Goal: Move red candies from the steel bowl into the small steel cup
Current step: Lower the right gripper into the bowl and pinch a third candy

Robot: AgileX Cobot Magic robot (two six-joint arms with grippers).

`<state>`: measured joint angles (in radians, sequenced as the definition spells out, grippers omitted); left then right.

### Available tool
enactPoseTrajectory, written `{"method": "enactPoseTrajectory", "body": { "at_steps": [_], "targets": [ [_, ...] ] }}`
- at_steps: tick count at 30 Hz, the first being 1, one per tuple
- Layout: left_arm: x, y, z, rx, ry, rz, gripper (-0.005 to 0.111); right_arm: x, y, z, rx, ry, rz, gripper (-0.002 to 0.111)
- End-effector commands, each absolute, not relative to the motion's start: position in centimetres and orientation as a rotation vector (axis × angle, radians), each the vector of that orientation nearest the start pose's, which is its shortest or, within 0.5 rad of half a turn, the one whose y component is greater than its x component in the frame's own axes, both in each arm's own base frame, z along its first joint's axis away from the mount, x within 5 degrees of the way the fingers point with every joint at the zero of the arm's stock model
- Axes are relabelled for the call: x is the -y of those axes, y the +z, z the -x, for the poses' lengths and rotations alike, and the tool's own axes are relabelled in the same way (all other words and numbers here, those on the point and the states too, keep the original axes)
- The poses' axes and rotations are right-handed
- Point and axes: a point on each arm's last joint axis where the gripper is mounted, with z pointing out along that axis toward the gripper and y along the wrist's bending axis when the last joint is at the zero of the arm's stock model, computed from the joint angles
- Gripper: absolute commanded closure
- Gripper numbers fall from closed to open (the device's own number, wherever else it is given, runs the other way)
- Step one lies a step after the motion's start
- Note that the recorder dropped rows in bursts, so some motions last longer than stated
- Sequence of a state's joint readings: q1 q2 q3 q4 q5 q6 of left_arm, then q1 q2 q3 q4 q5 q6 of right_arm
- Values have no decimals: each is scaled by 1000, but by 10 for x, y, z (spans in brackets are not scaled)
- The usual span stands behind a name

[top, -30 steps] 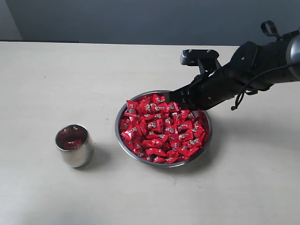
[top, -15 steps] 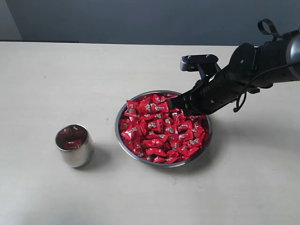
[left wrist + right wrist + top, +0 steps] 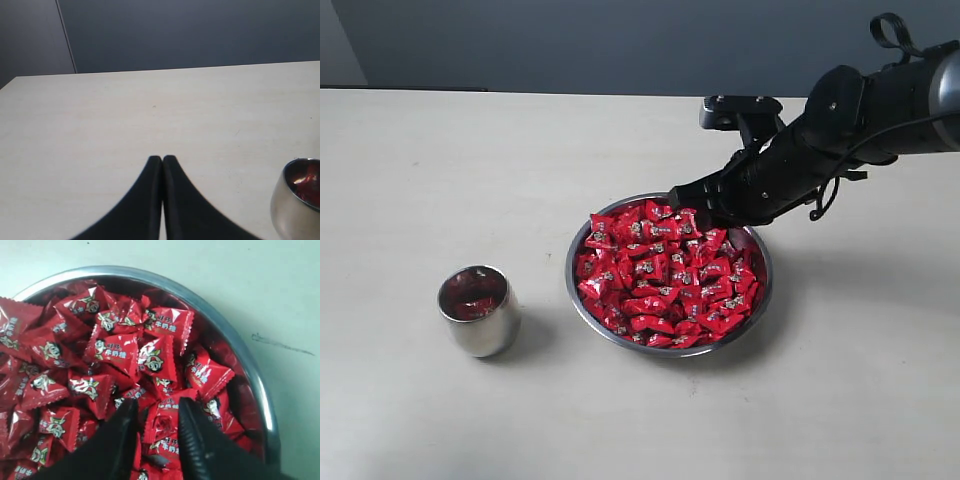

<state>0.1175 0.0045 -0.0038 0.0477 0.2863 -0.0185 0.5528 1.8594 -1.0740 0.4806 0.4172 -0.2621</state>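
Progress is looking slight from the exterior view. The steel bowl is sitting near the middle of the table, brimming with red candies. The small steel cup is standing upright, apart from the bowl on its left, and showing only a little red inside. The right gripper is reaching in over the bowl's far rim, its tips hanging at the top of the heap. From here its jaws are too dark to read. The left gripper is not appearing in this view.

From the left wrist view, the left gripper is hanging above bare table with its fingers pressed together and nothing between them. The cup is peeking in at the picture's edge, with a glimpse of red wrapper lying inside.

From the right wrist view, the right gripper is standing with its jaws parted to a moderate gap. They are straddling one candy in the heap near the bowl's rim. The fingers are not looking closed on it, so I am judging that nothing is being held.

Judging by all this, a few pieces are already lying in the cup and nearly the whole load is waiting in the bowl. The pinch, lift and carry across are all yet to come for this piece.
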Motion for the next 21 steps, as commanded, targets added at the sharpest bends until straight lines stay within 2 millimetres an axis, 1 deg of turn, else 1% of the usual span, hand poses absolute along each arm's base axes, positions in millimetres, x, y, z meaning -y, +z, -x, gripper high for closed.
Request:
{"method": "enactPoseTrajectory", "body": {
  "at_steps": [1, 6, 7, 8, 10, 12, 17, 21],
  "targets": [
    [-8, 187, -54, -1767, 114, 92, 106, -205, 161, -305, -2648, 481, 561, 74],
    [-8, 187, -54, -1767, 114, 92, 106, -205, 159, -305, -2661, 485, 542, 73],
    [-8, 187, -54, -1767, 114, 92, 106, -205, 157, -305, -2673, 485, 535, 73],
    [-8, 187, -54, -1767, 114, 92, 106, -206, 148, -305, -2699, 477, 537, 73],
    [-8, 187, -54, -1767, 114, 92, 106, -206, 140, -305, -2723, 475, 527, 73],
    [-8, 187, -54, -1767, 114, 92, 106, -206, 140, -307, -2712, 474, 519, 73],
    [-8, 187, -54, -1767, 114, 92, 106, -206, 133, -307, -2730, 459, 533, 73],
    [-8, 187, -54, -1767, 114, 92, 106, -203, 132, -307, -2733, 405, 554, 73]
  ]
}}
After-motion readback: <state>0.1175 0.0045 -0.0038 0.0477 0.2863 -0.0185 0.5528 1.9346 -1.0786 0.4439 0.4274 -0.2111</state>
